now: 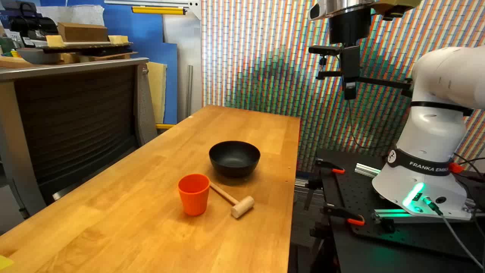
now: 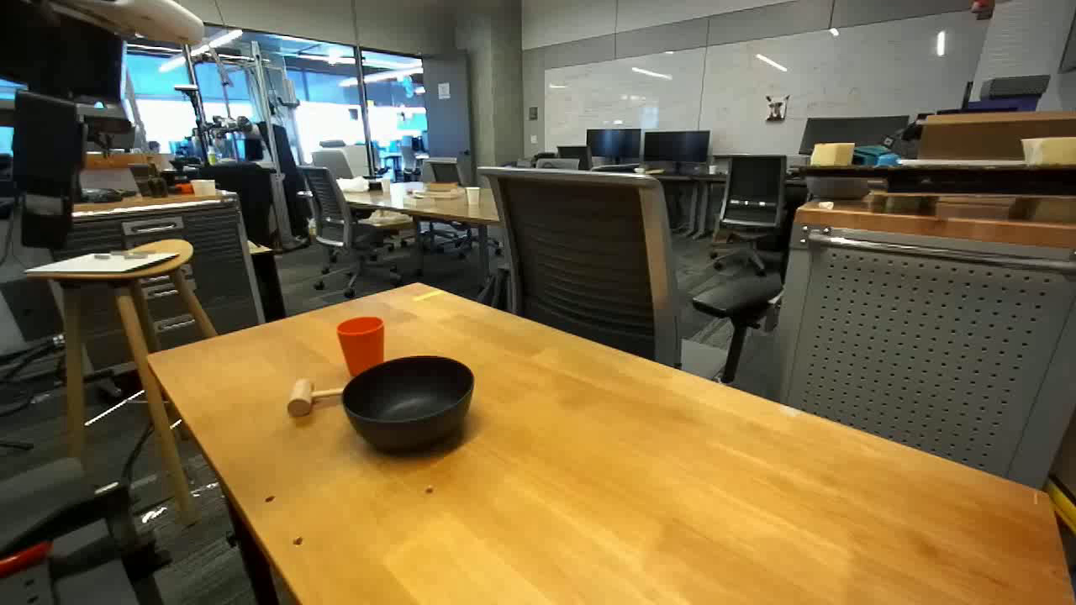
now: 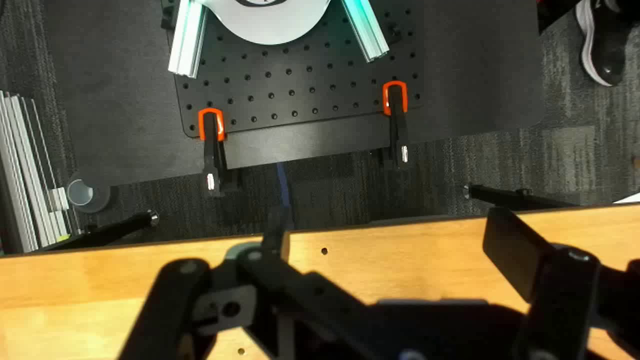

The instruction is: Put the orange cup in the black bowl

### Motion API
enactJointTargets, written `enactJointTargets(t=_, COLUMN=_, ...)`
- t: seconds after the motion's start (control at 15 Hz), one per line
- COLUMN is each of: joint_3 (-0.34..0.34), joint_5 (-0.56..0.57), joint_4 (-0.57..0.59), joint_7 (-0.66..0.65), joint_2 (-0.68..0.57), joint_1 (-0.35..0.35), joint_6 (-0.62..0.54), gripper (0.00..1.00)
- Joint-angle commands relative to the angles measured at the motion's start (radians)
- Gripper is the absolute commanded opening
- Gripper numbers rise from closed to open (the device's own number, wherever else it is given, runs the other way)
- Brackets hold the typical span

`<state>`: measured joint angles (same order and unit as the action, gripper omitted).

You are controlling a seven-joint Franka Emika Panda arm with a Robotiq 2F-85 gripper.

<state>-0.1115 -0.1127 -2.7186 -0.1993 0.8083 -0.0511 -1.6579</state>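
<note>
The orange cup (image 1: pixel 193 195) stands upright on the wooden table and looks empty; it also stands behind the bowl in an exterior view (image 2: pixel 361 346). The black bowl (image 1: pixel 235 159) sits upright and empty beside the cup; it also shows in an exterior view (image 2: pixel 408 405). My gripper (image 1: pixel 349 93) hangs high at the robot's side of the table, well away from both. It is partly visible at the left edge in an exterior view (image 2: pixel 46 223). In the wrist view my gripper (image 3: pixel 392 242) is open with nothing between its fingers. Cup and bowl are out of the wrist view.
A pale wooden mallet (image 1: pixel 242 207) lies between cup and bowl, its handle reaching toward the cup; it also shows in an exterior view (image 2: pixel 301 398). The wooden table (image 1: pixel 250 125) has a gap to the black robot base table (image 3: pixel 300 145). An office chair (image 2: pixel 588 260) stands along the table's far side.
</note>
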Motion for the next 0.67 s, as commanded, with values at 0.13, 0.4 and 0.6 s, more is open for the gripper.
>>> enactJointTargets(t=0.13, joint_3=-0.003, joint_5=-0.002, joint_4=0.003, joint_7=0.003, joint_2=0.000, joint_1=0.005, joint_6=0.003, gripper=1.00)
enactJointTargets(t=0.4, joint_3=-0.043, joint_5=-0.009, joint_4=-0.004, joint_7=-0.036, joint_2=-0.087, joint_1=0.005, joint_6=-0.115, gripper=1.00)
enactJointTargets(t=0.6, joint_3=-0.129, joint_5=-0.012, joint_4=0.009, joint_7=-0.116, joint_2=-0.259, joint_1=-0.013, joint_6=-0.389, gripper=1.00)
